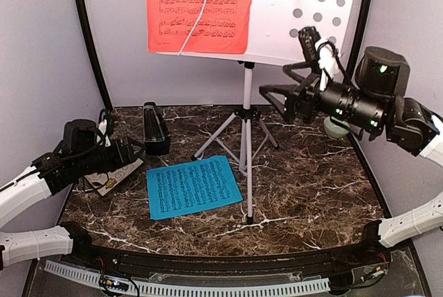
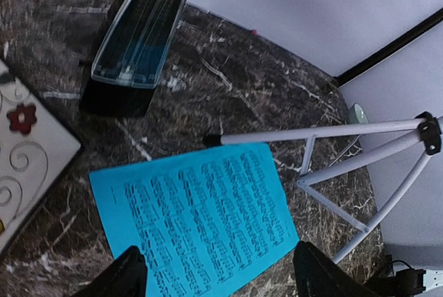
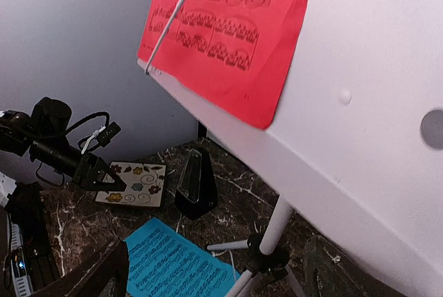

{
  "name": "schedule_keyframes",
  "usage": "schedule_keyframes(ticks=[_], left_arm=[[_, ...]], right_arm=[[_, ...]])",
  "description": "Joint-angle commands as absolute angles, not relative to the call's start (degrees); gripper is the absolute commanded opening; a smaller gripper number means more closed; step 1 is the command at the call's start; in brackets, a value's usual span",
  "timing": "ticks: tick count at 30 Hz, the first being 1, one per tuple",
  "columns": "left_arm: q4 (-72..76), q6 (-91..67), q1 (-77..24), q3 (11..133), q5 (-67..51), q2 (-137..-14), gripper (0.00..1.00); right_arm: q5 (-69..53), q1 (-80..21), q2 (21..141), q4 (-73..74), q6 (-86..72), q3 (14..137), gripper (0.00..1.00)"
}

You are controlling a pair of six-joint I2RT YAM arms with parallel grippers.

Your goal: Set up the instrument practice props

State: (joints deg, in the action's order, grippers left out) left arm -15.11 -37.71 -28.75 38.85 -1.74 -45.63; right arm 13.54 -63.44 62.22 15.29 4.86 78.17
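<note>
Top external: the music stand (image 1: 304, 27) stood upright on its tripod mid-table (image 1: 311, 186). The red sheet (image 1: 201, 6) sat on the left half of its desk under a wire retainer; the right half was bare. The blue sheet (image 1: 192, 186) lay flat on the table at 7 o'clock from the pole. The metronome (image 1: 155, 129) stood at 10 o'clock from that sheet. The left gripper (image 1: 131, 153) hung low at 9 o'clock, over the floral tile (image 1: 114, 179). The right gripper (image 1: 273, 97) was raised at 3 o'clock, near the desk's lower right edge.

Left wrist: the left gripper (image 2: 225, 276) was spread wide and held nothing, with the blue sheet (image 2: 201, 221) directly below and the metronome (image 2: 138, 41) at 11 o'clock.

Right wrist: the right gripper (image 3: 214, 276) was also wide apart and empty, below the desk's edge.

Judgement: stand, red sheet and metronome looked done. Probably remaining: the blue sheet onto the bare half.
</note>
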Motion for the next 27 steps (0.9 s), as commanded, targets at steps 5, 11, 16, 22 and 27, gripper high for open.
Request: schedule_keyframes(ticks=[5, 11, 16, 22, 27], left_arm=[[-8.75, -57.18, -27.67, 21.39, -11.80, -38.28, 0.64], [-18.67, -61.76, -27.77, 14.30, -10.01, -27.33, 0.56], [-19.64, -64.50, -27.94, 9.33, -12.05, -24.09, 0.49], [-16.87, -64.54, -28.17, 7.77, -12.80, -27.71, 0.44], [-11.55, -65.95, -30.32, 5.99, -12.63, -32.73, 0.40]], right_arm=[[13.02, -63.78, 58.72, 11.15, -6.09, 56.49, 0.80], [8.23, -64.06, 62.04, 4.38, -10.63, 50.12, 0.73], [7.15, -64.15, 65.62, 1.05, -10.47, 49.43, 0.72], [7.50, -64.09, 67.69, 0.52, -8.75, 50.66, 0.72], [7.77, -64.15, 68.26, -0.17, -8.99, 50.05, 0.72]])
